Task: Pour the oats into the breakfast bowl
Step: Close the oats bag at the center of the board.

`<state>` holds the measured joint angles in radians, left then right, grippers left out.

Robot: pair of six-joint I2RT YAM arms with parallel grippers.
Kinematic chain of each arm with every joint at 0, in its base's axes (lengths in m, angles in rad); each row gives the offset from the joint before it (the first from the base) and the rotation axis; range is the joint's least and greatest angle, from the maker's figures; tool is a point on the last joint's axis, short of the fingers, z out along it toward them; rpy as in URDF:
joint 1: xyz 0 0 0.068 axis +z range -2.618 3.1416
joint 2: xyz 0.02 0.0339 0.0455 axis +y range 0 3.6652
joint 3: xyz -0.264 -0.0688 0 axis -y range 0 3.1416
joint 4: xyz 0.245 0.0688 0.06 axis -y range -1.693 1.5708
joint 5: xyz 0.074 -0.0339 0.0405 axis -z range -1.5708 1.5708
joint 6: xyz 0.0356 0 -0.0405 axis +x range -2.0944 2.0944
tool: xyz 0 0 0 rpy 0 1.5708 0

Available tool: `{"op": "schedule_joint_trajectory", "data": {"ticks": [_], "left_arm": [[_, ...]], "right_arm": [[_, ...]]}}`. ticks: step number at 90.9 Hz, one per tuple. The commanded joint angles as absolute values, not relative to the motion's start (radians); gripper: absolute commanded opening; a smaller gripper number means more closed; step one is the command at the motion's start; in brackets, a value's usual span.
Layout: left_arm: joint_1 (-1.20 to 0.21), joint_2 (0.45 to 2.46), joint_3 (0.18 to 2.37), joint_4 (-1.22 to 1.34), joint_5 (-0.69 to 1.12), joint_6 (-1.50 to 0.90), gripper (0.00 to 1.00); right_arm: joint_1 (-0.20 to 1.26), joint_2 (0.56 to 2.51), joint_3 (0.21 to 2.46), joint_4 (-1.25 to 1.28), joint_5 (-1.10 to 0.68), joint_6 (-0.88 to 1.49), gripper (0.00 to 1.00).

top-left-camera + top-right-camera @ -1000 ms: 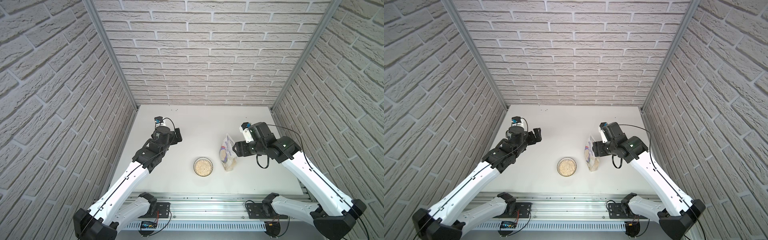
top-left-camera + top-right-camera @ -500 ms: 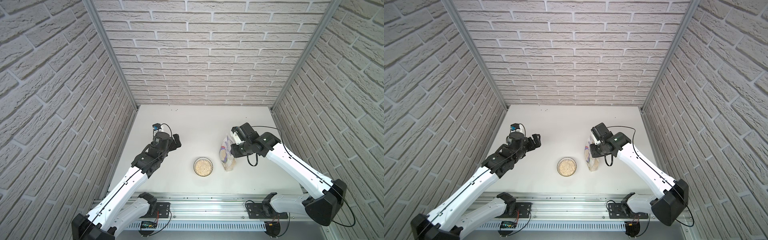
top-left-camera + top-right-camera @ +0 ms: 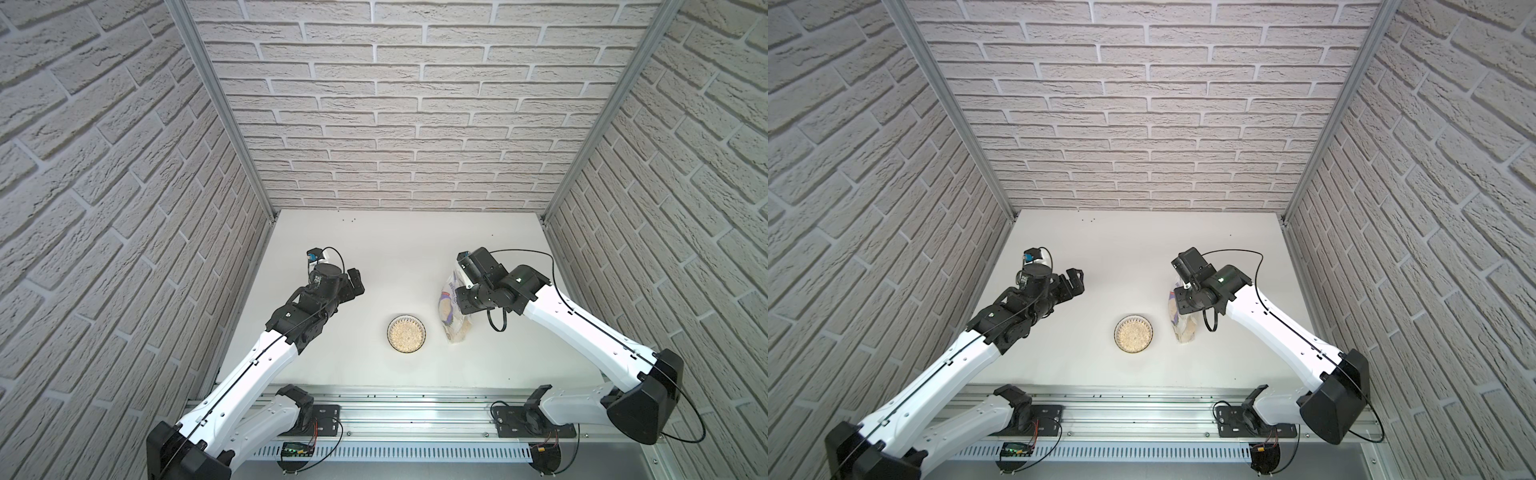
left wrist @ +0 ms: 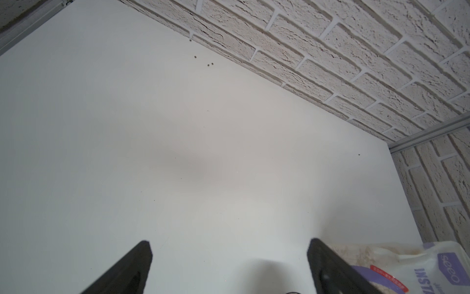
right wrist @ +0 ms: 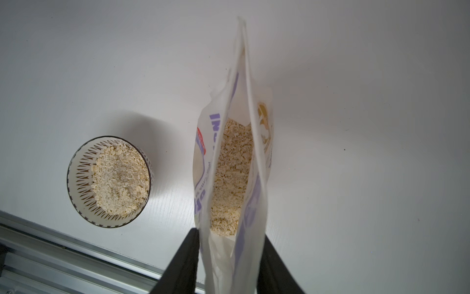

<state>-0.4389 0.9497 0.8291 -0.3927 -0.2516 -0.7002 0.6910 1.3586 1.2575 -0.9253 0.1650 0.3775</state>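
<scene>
**Figure. Pouch and bowl relative to the two grippers.** In both top views the breakfast bowl stood near the front middle of the table. It held a heap of oats that reached close to its dark rim. The pouch stood upright on the table at 3 o'clock from the bowl, just beside it but not touching. Its long axis was vertical and its mouth faced up. The mouth seam ran roughly along the 12-to-6 line, so one broad printed face looked toward the bowl at 9 o'clock. More oats lay inside the gaping mouth.

The right gripper sat at the pouch's top edge and straddled it. Its jaws stood narrow, one against each broad wall. The pictures did not settle whether they pinched the film or merely rested beside it.

The left gripper hovered over bare table at about 10 o'clock from the bowl, well apart from bowl and pouch alike. Its jaws were spread wide and held nothing.

The pour appeared essentially complete, so the right arm, much the nearer, would probably act next. Because the soft pouch lay directly between its jaws, a straight upward retreat seemed least likely to tip it toward the bowl.
</scene>
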Motion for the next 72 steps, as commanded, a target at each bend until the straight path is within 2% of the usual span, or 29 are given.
{"op": "schedule_joint_trajectory", "data": {"ticks": [1,4,7,23,33,35,38,40,46,49,54,59,67,72], "left_arm": [[-0.436,0.958,0.814,-0.352,-0.224,-0.706,0.98],[-0.436,0.961,0.814,-0.35,-0.218,-0.706,0.98],[-0.436,0.964,0.815,-0.348,-0.214,-0.708,0.98],[-0.436,0.973,0.812,-0.33,-0.191,-0.713,0.98],[-0.437,0.983,0.813,-0.315,-0.179,-0.721,0.98],[-0.437,0.985,0.814,-0.312,-0.176,-0.724,0.98],[-0.436,0.988,0.815,-0.309,-0.173,-0.729,0.98],[-0.437,0.99,0.815,-0.305,-0.171,-0.732,0.98],[-0.439,0.996,0.813,-0.299,-0.164,-0.739,0.98],[-0.438,0.998,0.814,-0.297,-0.162,-0.74,0.98],[-0.438,1.0,0.814,-0.296,-0.161,-0.743,0.98],[-0.439,1.002,0.815,-0.293,-0.159,-0.744,0.98],[-0.439,1.003,0.815,-0.292,-0.159,-0.744,0.98],[-0.44,1.005,0.815,-0.29,-0.158,-0.745,0.98]], "right_arm": [[0.691,1.385,1.279,-0.865,0.201,0.376,0.27],[0.689,1.388,1.279,-0.858,0.208,0.378,0.1],[0.688,1.388,1.279,-0.853,0.222,0.381,0.04],[0.678,1.306,1.219,-0.785,0.263,0.404,0.03],[0.648,1.301,1.222,-0.784,0.221,0.398,0.04],[0.643,1.306,1.225,-0.789,0.222,0.4,0.09],[0.638,1.316,1.228,-0.794,0.226,0.4,0.28],[0.635,1.32,1.227,-0.794,0.233,0.398,0.35],[0.628,1.33,1.221,-0.781,0.249,0.399,0.47],[0.626,1.334,1.221,-0.774,0.258,0.397,0.48],[0.622,1.341,1.221,-0.761,0.265,0.39,0.45],[0.618,1.348,1.226,-0.754,0.268,0.381,0.35],[0.616,1.357,1.236,-0.743,0.266,0.37,0.06],[0.617,1.358,1.241,-0.738,0.26,0.371,0.04]]}}
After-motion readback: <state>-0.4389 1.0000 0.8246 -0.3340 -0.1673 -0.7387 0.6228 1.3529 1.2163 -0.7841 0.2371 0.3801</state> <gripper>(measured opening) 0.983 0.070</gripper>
